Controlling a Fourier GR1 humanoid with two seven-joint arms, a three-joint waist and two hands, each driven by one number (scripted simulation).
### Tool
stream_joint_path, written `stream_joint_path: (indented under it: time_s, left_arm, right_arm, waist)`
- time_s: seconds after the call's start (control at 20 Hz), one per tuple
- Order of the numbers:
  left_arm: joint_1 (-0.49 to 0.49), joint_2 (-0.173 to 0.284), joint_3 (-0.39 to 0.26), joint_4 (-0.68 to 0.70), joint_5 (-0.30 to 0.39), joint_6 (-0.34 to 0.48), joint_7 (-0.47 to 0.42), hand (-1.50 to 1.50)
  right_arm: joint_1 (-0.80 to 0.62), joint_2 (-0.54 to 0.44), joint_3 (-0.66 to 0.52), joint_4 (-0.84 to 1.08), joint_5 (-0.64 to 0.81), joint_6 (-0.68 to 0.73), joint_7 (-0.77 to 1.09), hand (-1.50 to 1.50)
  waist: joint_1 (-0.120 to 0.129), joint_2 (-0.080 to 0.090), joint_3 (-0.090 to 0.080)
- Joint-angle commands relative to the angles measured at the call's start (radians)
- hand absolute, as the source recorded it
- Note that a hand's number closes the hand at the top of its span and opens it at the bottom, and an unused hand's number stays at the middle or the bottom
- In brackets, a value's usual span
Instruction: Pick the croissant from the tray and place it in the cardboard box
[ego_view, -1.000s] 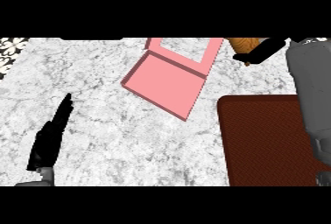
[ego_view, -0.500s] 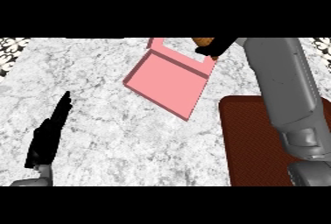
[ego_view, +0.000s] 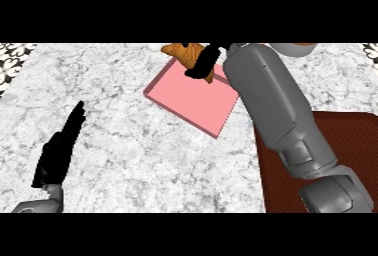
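Resting over the marble counter (ego_view: 148, 165) at the far left, the left hand (ego_view: 59, 150) lies still with its fingers straight, holding nothing. Moving across, the pink box (ego_view: 196, 100) sits open near the middle, a shallow thing tilted on the diagonal, nothing inside it that I can see. Just above its upper corner hangs the croissant (ego_view: 181, 52), brown and flaky-looking, with the right hand (ego_view: 203, 62) curled round its right side, dark fingers wrapped across it so that part is hidden. To my eye a pastry like that is light and soft, with a crust that would crumble if squeezed, so taking it across the thick middle, as the hand seems to, looks wiser than pinching a thin tip. It should not slip much. Farther right, the grey forearm runs down over the dark brown tray (ego_view: 347, 135), which lies at the counter's right edge.
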Motion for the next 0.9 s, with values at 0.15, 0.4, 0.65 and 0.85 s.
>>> stream_joint_path:
  time_s: [0.15, 0.4, 0.65, 0.85]
  left_arm:
    - [0.005, -0.006, -0.018, -0.014, -0.002, -0.017, -0.011, 0.0]
    - [-0.072, -0.037, -0.025, 0.058, -0.032, 0.021, -0.004, 0.0]
    - [-0.038, -0.033, -0.035, 0.039, -0.027, 0.001, -0.022, 0.0]
    - [0.024, 0.007, 0.005, -0.019, 0.016, -0.035, -0.026, 0.0]
  right_arm:
    - [-0.063, 0.027, 0.012, 0.251, -0.037, -0.13, 0.052, -1.5]
    - [-0.033, 0.027, 0.063, 0.354, -0.096, -0.227, -0.06, -1.5]
    - [-0.1, 0.027, -0.062, 0.358, -0.222, -0.256, -0.064, -1.5]
    - [-0.06, 0.028, -0.181, 0.319, -0.316, -0.334, -0.096, -1.5]
  waist:
    - [0.028, 0.008, 0.0]
    - [0.037, 0.013, 0.0]
    - [0.047, 0.015, 0.0]
    - [0.022, 0.006, 0.001]
